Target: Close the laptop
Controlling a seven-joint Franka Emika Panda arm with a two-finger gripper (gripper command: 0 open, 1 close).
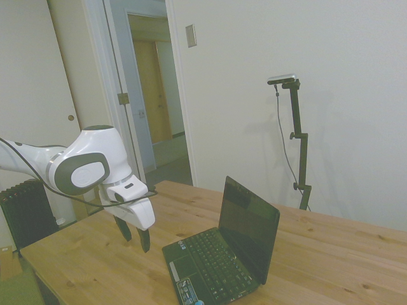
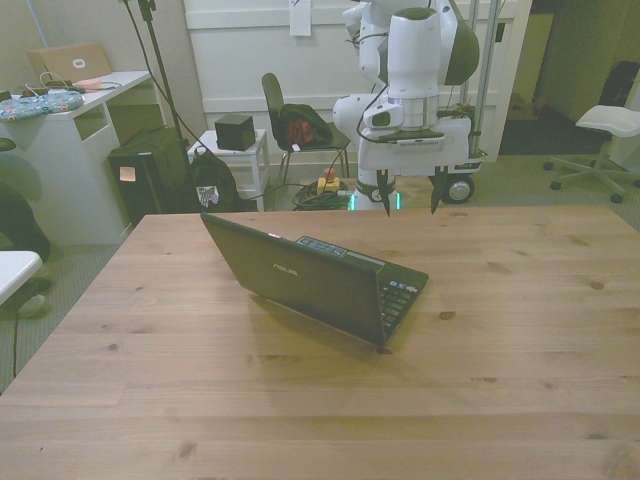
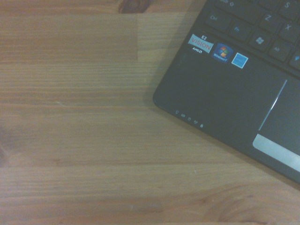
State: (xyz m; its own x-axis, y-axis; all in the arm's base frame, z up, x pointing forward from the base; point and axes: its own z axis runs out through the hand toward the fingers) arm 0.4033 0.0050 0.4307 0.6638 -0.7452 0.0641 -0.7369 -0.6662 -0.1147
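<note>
While the white arm (image 1: 76, 166) bends down over the wooden table (image 1: 331, 254), its gripper (image 1: 136, 237) points at the wood with the two dark fingers (image 2: 384, 192) spread apart (nothing is between them); it hangs above the table, just beside the keyboard side of the black laptop (image 1: 226, 254); the laptop stands open on the table, its lid (image 2: 295, 282) upright; the wrist view shows the palm-rest corner with stickers (image 3: 218, 50).

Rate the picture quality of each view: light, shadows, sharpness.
Side view: even, soft indoor light, a faint shadow on the wall, the laptop sharp, its screen dark and free of glare. Front view: greenish cast, a soft shadow beside the laptop on the table, the open claw clear. Wrist view: slightly soft, yet the palm-rest stickers stay mostly readable.
</note>
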